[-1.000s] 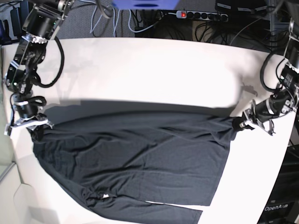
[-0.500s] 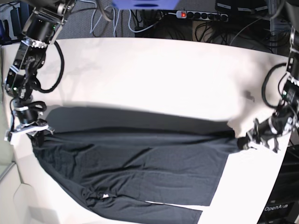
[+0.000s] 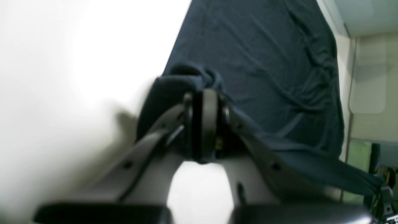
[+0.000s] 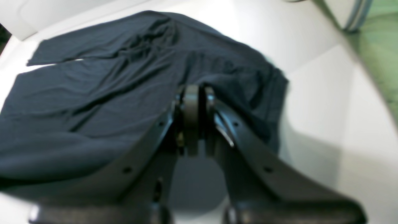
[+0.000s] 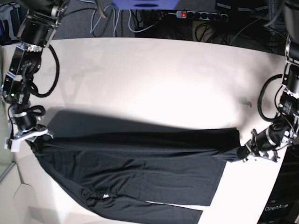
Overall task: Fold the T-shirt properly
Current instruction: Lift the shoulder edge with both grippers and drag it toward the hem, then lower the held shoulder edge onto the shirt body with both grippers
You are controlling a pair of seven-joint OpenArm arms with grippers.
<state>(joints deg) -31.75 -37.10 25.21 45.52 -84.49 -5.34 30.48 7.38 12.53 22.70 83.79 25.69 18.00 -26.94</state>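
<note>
The black T-shirt point(image 5: 135, 168) lies stretched across the front of the white table point(image 5: 149, 74), with a small white tag point(image 5: 104, 196) near the front edge. My left gripper point(image 5: 244, 152) is shut on a bunched corner of the shirt at the right; the left wrist view shows the fabric point(image 3: 255, 62) pinched between the jaws of that gripper point(image 3: 205, 102). My right gripper point(image 5: 36, 136) is shut on the opposite corner at the left; the right wrist view shows the cloth point(image 4: 93, 93) held in that gripper point(image 4: 192, 93). The held edge hangs taut between both grippers, slightly above the table.
A power strip point(image 5: 201, 15) and cables lie behind the table's far edge. The table's right edge runs close to my left gripper. A pale bin or chair point(image 5: 18, 205) sits at the front left corner.
Both grippers have moved toward the front of the table with the shirt's edge, the left one also further right. The held edge now lies lower over the shirt body, pulled tauter.
</note>
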